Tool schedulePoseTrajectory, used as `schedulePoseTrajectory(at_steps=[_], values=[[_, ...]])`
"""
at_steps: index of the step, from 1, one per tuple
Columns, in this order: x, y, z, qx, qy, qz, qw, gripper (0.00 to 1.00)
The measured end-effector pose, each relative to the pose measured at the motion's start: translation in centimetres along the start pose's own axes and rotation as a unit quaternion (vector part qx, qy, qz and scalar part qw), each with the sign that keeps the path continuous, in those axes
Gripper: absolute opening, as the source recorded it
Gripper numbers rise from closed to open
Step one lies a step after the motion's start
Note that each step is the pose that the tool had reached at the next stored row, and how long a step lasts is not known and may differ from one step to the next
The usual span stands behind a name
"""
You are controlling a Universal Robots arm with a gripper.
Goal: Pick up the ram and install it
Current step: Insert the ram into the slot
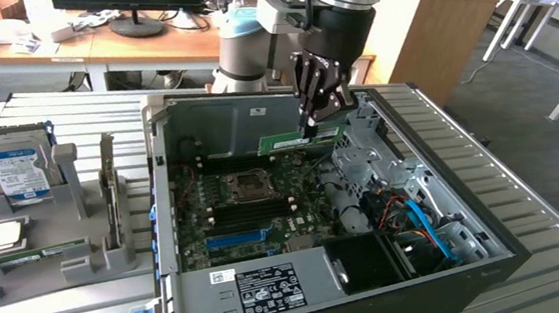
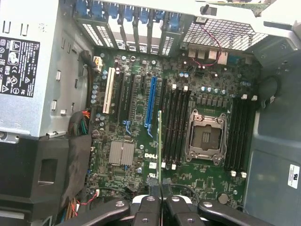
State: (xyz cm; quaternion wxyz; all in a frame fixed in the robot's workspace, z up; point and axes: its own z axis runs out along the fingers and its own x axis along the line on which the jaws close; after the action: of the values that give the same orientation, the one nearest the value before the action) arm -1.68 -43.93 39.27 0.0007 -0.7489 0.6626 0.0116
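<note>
Evidently the pick-up is done and the installing step is in hand. The black, two-fingered gripper (image 1: 310,127) has its fingers (image 2: 148,208) pressed together on the ram (image 1: 295,141), a long, thin green circuit-board stick with small dark chips. They clamp it off-centre, and the rest reaches out beyond the fingertips.

Seen along the fingers, the stick shows edge-on as a narrow green line. It runs parallel to the bank of long black memory slots (image 2: 176,127) below the fingers and just to one side of them, and it appears to hang clear of the green motherboard (image 2: 207,184) inside the open grey computer case (image 1: 219,120).

By my judgement, seating it calls for the lower edge to sit squarely over one slot, followed by a straight, even press.
</note>
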Motion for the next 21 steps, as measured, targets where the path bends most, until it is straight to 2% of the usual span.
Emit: schedulePoseTrajectory(at_steps=[4, 7, 10, 14, 21], values=[[0.0, 0.00, 0.01, 0.0000, -0.0001, 0.005, 1.0000, 0.12], [0.0, -0.01, 0.08, 0.0006, -0.0005, 0.031, 0.9995, 0.12], [0.0, 0.00, 0.18, 0.0010, -0.0009, 0.058, 0.9983, 0.12], [0.0, 0.08, 0.32, 0.0016, -0.0013, 0.089, 0.9960, 0.12], [0.0, 0.31, 1.10, 0.0017, -0.0013, 0.092, 0.9958, 0.12]])
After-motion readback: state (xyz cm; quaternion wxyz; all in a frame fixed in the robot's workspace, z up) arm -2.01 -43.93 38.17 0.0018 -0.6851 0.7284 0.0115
